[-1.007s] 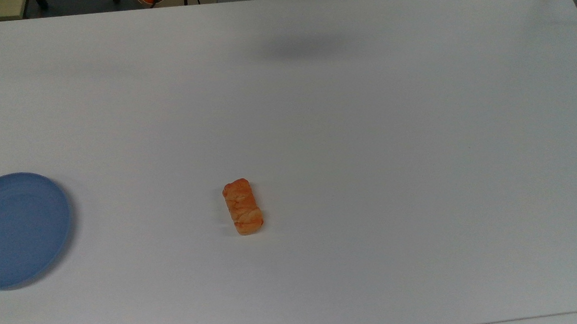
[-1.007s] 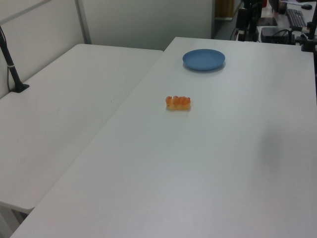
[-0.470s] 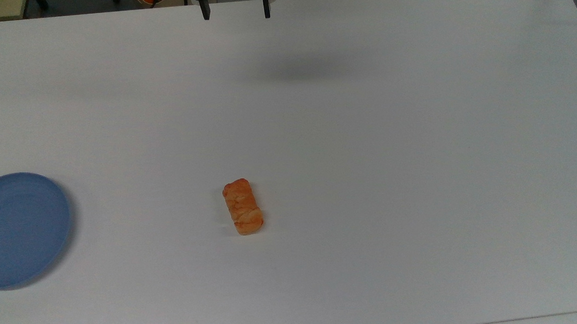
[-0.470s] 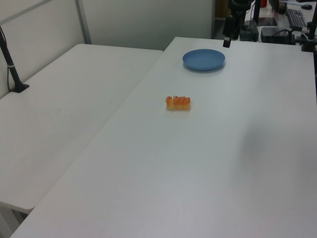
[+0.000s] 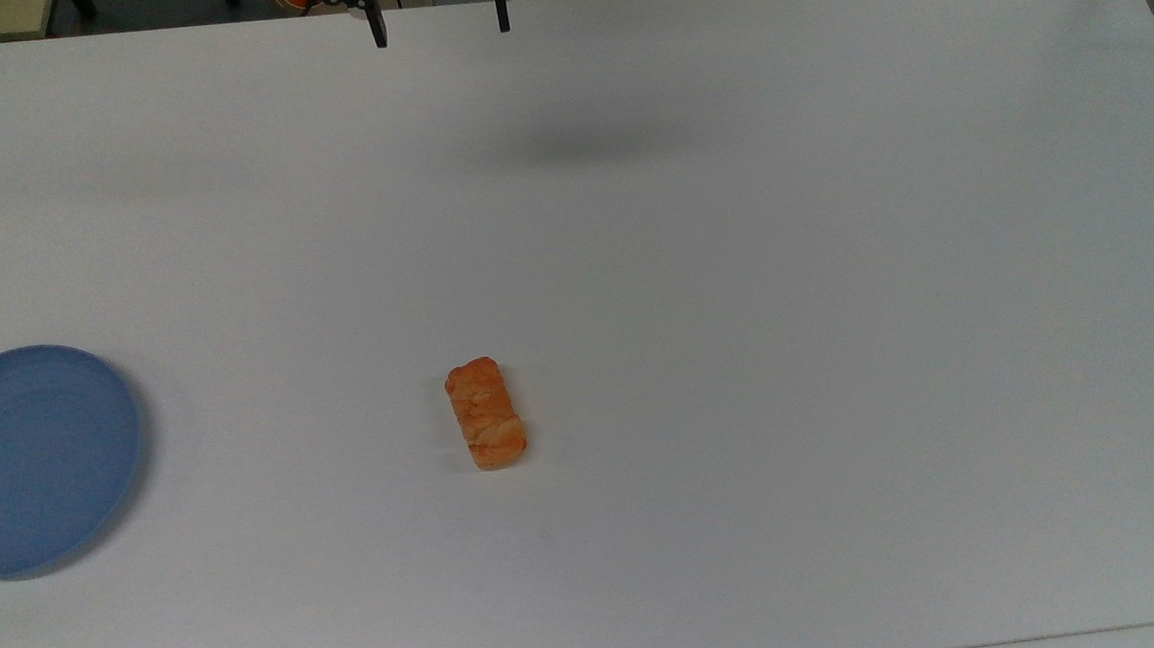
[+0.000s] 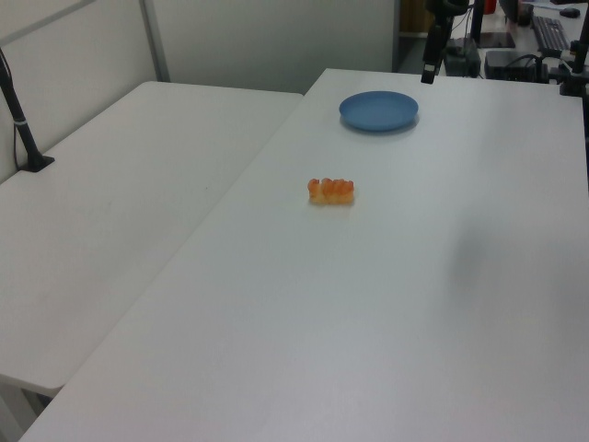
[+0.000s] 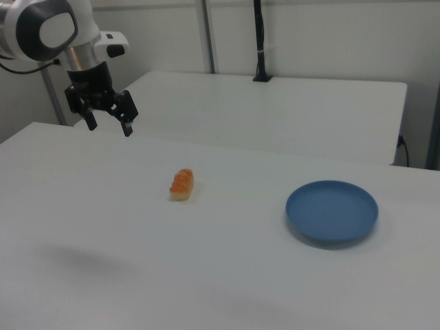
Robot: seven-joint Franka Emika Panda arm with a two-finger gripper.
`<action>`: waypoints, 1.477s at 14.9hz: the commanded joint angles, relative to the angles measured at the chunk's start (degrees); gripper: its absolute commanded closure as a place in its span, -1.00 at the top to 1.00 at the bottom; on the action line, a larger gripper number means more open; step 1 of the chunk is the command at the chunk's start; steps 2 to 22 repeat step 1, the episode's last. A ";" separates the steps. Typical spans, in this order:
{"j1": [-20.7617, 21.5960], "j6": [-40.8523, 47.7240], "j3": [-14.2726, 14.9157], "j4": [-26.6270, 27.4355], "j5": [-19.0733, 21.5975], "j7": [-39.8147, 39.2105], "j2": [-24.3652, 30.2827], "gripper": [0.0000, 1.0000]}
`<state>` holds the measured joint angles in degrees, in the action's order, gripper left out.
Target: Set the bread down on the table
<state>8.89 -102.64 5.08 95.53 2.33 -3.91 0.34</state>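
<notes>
Your claw (image 7: 108,126) hung high above the table (image 5: 733,254), its two fingers spread wide apart with nothing between them. In the top view it sat at the upper edge, and half a second before it had been a little further toward the top view's right, so it had slid toward the top view's left; a second before it was not in that frame at all. Its shadow (image 5: 581,145) lay as a soft grey patch on the white surface, well away from anything.

The bread (image 5: 485,413) lay flat on the table, near the middle in the top view, its long side running roughly up and down the frame. It had not shifted across the earlier frames. The blue plate (image 5: 34,457) stood well apart from it at the top view's left edge, and nothing lay on it.

You could read this as the job's end state: the bread already rested on the table and off the plate, and the claw was far from it. I judged no grasp was called for; the drift looked like the arm settling or repositioning.
</notes>
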 commanded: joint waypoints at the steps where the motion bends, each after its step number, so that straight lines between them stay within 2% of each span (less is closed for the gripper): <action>1: 0.16 0.34 -0.24 0.89 -0.58 -0.74 0.98 1.00; 22: 0.16 0.34 -0.24 0.89 -0.58 -0.74 0.98 1.00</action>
